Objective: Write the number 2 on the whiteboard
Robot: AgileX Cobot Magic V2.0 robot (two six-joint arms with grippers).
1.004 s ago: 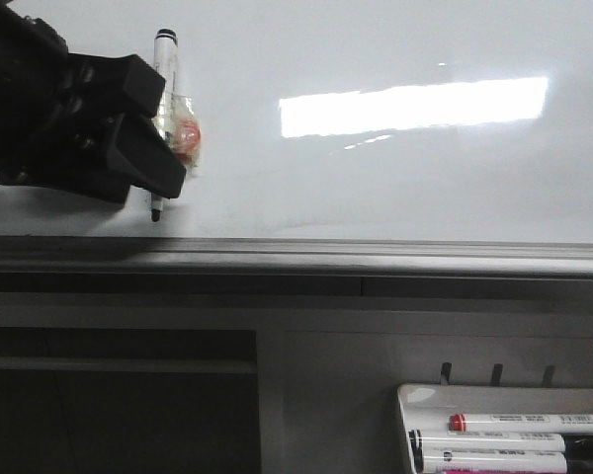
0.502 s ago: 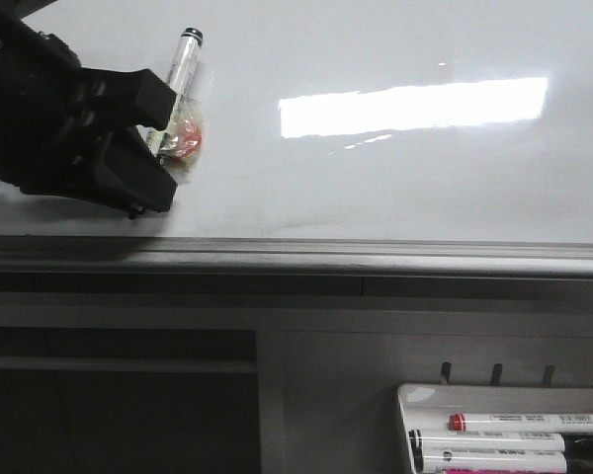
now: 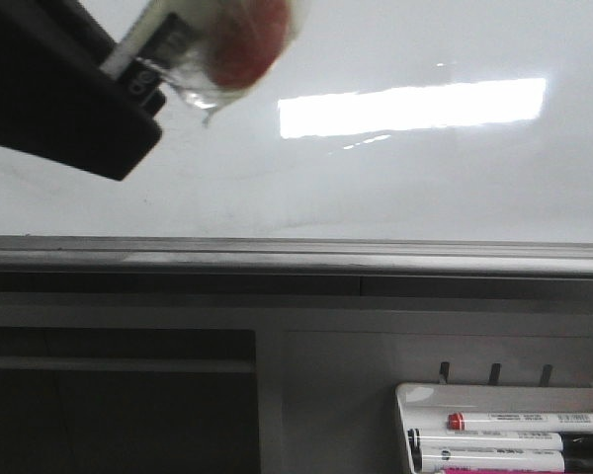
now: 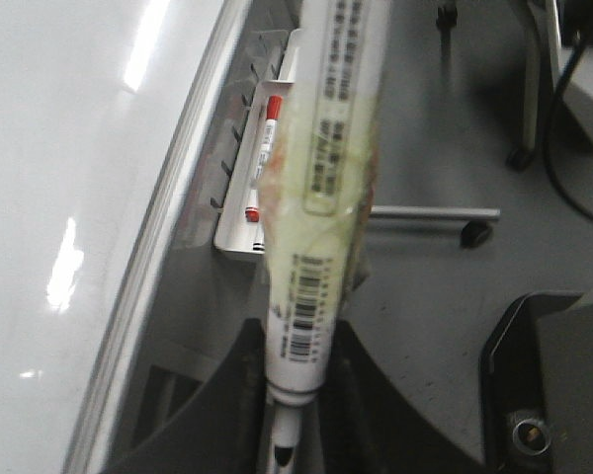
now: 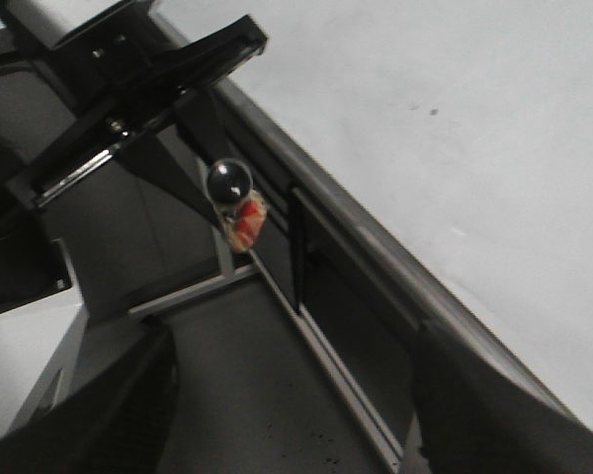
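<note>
The whiteboard (image 3: 425, 178) is glossy white with a bright rectangular glare and a grey edge rail (image 3: 376, 255) along its lower side. The number 2 is out of view. My left gripper (image 4: 296, 387) is shut on a white marker (image 4: 321, 197) that is wrapped in clear tape with a red patch. In the front view this marker (image 3: 193, 39) and the black gripper body (image 3: 69, 109) fill the top left corner, large and blurred, off the board. My right gripper (image 5: 296, 395) stands open over the dark floor, nothing between its fingers, beside the whiteboard (image 5: 425, 99).
A white marker tray (image 3: 415, 395) at the bottom right holds several markers, one of them red-capped (image 3: 524, 422). It also shows from the left wrist as a tray (image 4: 239, 232) under the rail. A dark recess (image 3: 119, 395) lies below the rail on the left.
My left gripper has lifted the marker up from the board's lower edge and toward the camera. It now looks much larger and blurred. The board surface looks the same.
</note>
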